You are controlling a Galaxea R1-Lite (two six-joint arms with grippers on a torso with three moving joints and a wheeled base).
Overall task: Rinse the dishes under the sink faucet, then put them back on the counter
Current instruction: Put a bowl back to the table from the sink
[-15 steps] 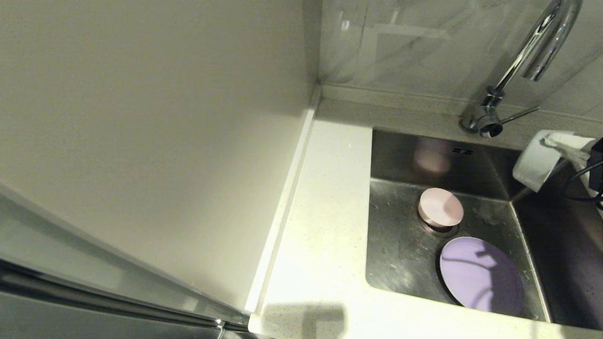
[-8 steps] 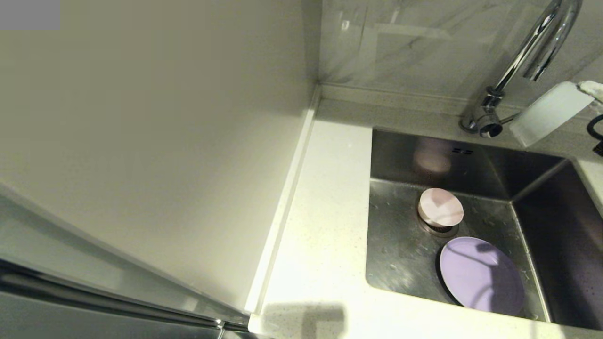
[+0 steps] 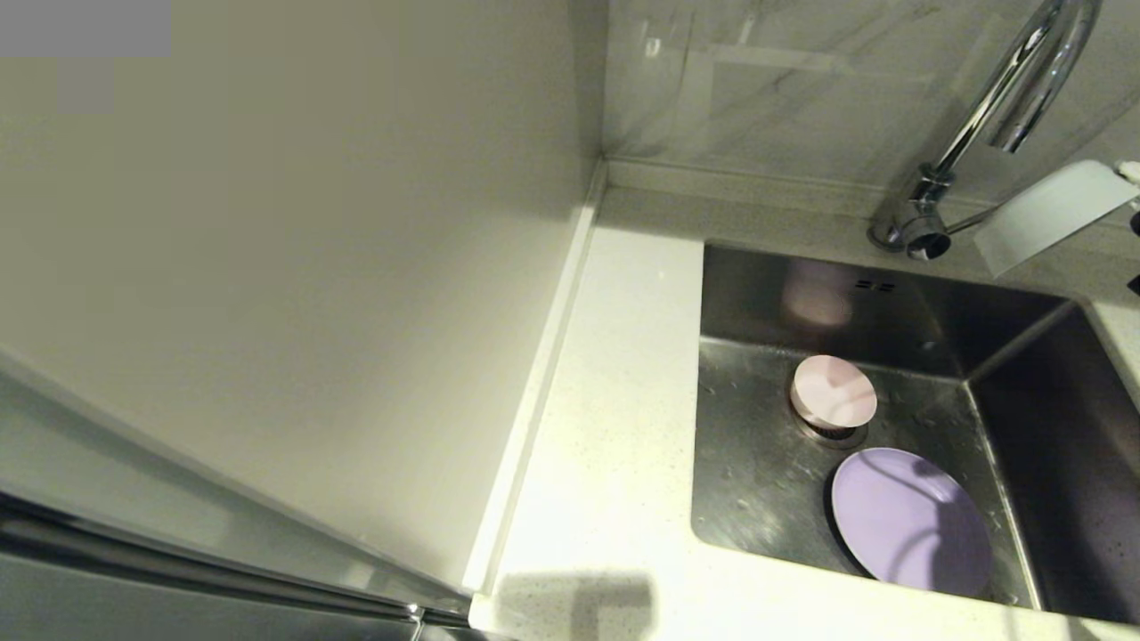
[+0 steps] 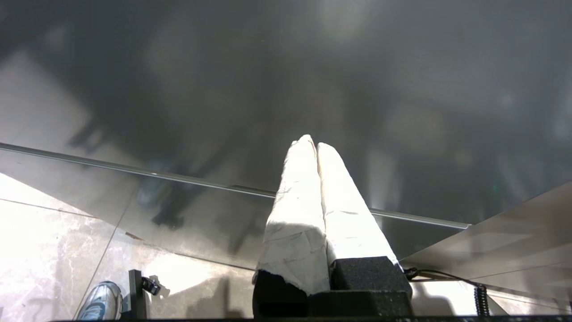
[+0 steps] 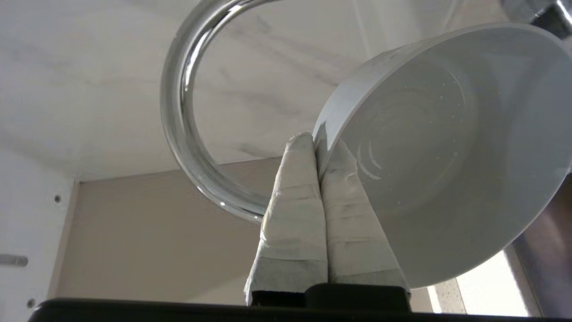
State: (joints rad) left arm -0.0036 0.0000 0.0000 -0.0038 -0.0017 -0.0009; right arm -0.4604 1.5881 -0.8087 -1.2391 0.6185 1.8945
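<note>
The pale pink bowl [image 3: 834, 393] stands upright over the drain of the steel sink [image 3: 766, 481]. Beside it, nearer the front, the lilac plate [image 3: 910, 521] lies flat on the basin floor. My right gripper [image 5: 316, 142] is shut on the rim of the light blue-grey bowl [image 5: 447, 156], which hangs tilted at the right edge [image 3: 1051, 214] just right of the faucet base. The chrome faucet [image 3: 997, 98] arches above it [image 5: 183, 116]. My left gripper [image 4: 313, 145] is shut on nothing, parked low away from the sink and out of the head view.
The white speckled counter [image 3: 614, 427] runs left of and in front of the sink, with a raised rim along the beige wall panel [image 3: 267, 267]. The faucet's thin lever [image 3: 966, 221] points right, close to the held bowl. A marbled tile wall [image 3: 757, 80] stands behind.
My right gripper has lifted the blue-grey bowl out of the sink's back right corner, up and to the right past the faucet lever. The pink bowl and plate have not moved.
</note>
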